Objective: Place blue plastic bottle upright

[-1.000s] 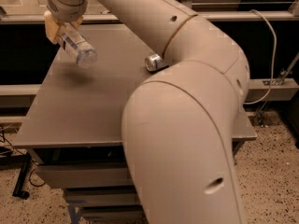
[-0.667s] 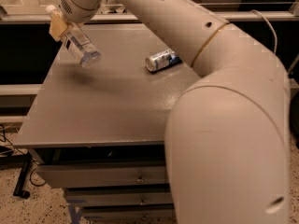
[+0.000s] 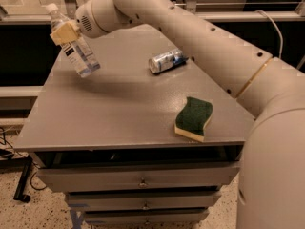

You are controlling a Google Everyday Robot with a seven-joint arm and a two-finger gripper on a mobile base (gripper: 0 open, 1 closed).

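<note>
Camera view shows the green sponge (image 3: 193,117) near the front of the surface (image 3: 109,109), uncovered now that my arm has swung aside; the can (image 3: 166,61) lies beyond. Far left, the hand (image 3: 64,32) pinches the blue plastic bottle (image 3: 82,57) near its neck. It hangs clear of the surface, cap uppermost and less tilted than before, so I judge it nearly ready to lower.

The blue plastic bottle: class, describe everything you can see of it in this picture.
The blue plastic bottle is clear plastic with a white screw cap and a pale label with dark print. It is capped and hangs tilted, cap up-left, base down-right, over the far left part of the grey table, seemingly clear of its surface. The claw, at the view's top left, grips it just below the neck; nothing else touches it.
</note>
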